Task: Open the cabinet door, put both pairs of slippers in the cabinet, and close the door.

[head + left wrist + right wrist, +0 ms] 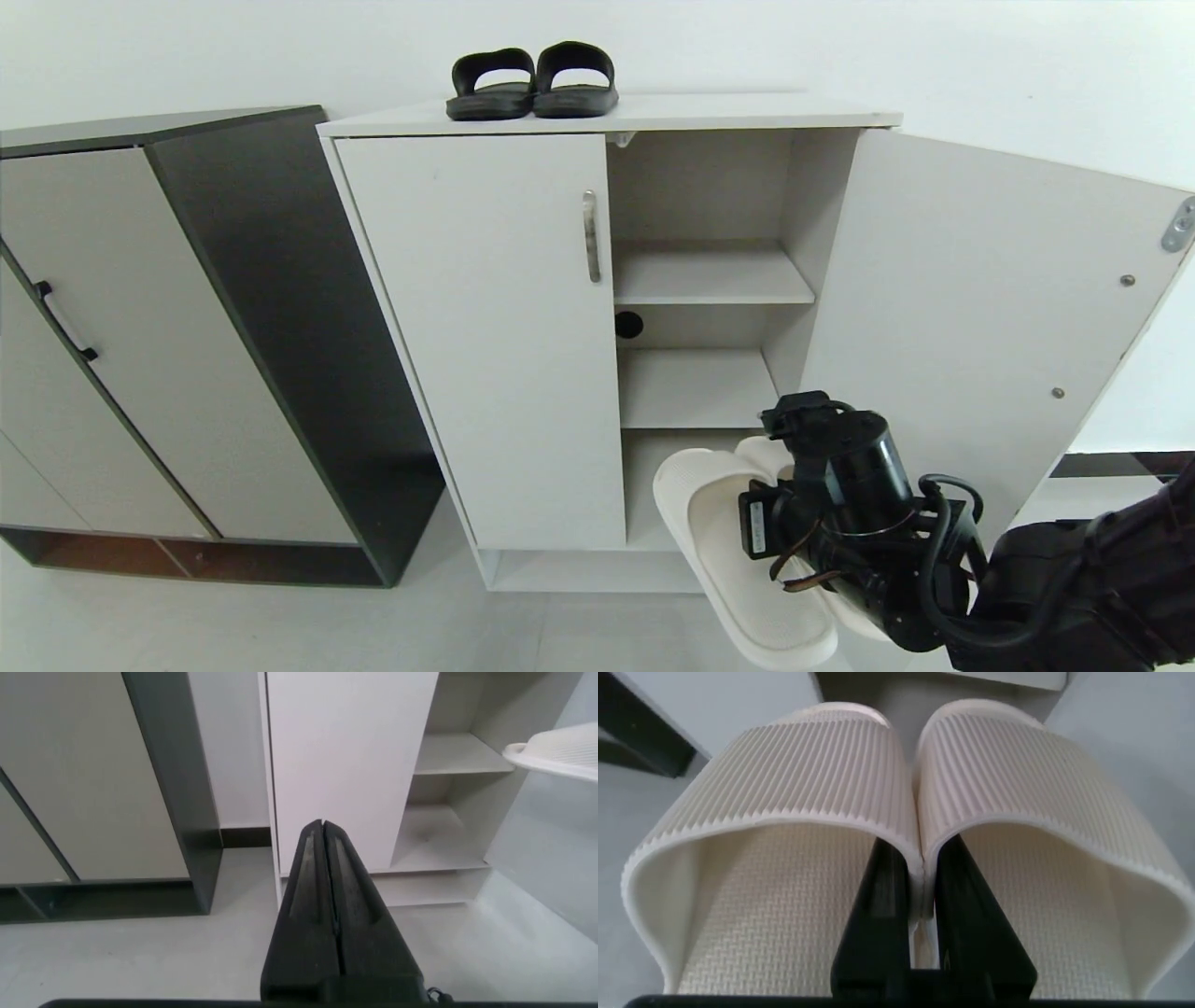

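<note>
Our right gripper (920, 882) clamps the white slippers (785, 803) as a pair. One finger sits inside each slipper, and the two are closed on the neighbouring strap walls where the slippers meet. We hold them in the air, low, just in front of the cabinet's (485, 327) open right half, with the toes toward the bottom shelf (653, 467).

We judge them to be light, soft foam. They are easy to lift and the ribbed straps grip well, but they may flex, sag or twist apart. The shared inner walls look like the sound place to hold, since both shoes travel as one.

The right wrist view gives us the grip itself, which the wrist covers in the head view. The head view adds the door (980, 299) swung wide and three bare shelves. It also shows the black slippers (532, 84) side by side on top of the cabinet, above the closed left door, and a grey cabinet (140, 327) just beside.

The left wrist view shows our left gripper (323, 831) with fingers pressed together on nothing. It hangs above the floor, facing the cabinet.
</note>
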Tool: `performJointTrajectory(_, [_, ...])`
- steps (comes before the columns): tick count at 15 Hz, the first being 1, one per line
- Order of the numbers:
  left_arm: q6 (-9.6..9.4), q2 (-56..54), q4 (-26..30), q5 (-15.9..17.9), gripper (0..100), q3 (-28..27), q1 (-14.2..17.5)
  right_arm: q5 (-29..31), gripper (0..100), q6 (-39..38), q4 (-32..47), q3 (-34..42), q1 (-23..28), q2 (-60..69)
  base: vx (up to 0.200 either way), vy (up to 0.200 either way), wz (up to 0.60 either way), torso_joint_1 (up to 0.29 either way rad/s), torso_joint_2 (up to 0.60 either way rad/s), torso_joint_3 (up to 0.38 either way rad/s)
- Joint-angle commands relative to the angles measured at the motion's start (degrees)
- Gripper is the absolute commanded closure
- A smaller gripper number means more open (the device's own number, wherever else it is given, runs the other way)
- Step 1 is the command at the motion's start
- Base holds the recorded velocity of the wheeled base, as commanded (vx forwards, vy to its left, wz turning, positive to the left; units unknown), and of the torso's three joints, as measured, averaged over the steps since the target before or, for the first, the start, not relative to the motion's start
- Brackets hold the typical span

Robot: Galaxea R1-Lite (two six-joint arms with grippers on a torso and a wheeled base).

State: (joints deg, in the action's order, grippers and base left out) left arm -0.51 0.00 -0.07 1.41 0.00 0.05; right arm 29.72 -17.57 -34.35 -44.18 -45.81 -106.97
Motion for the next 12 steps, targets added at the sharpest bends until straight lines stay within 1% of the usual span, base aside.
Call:
performJointTrajectory(1, [-0.02,0.09,-0.01,-0.01,100,0.00,0.04,0.07,100,-0.19,-0.63,-0.47,0.37,-1.57,0.000,0.000,0.00,0.002,0.00,-0.095])
performJointTrajectory(4, [-0.02,0.09,-0.01,-0.01,100,0.00,0.04,0.07,100,-0.19,-1.24,-0.38,1.25,-2.10,0.000,0.000,0.00,0.002,0.00,-0.173])
performJointTrajectory(7, [-0.02,0.18,-0.01,0.08,100,0.00,0.04,0.07,100,-0.10,-3.53,-1.00,1.95,-4.38,0.000,0.000,0.00,0.004,0.01,-0.194])
performJointTrajectory(10, [-0.02,0.09,-0.01,0.08,100,0.00,0.04,1.13,100,0.16,-7.39,-0.73,1.95,-6.67,0.000,0.000,0.00,0.002,0.00,-0.193])
performJointTrajectory(12, [-0.02,0.18,-0.01,0.08,100,0.00,0.04,2.01,100,0.60,-11.79,-0.82,2.04,-8.52,0.000,0.000,0.00,0.005,0.00,-0.193])
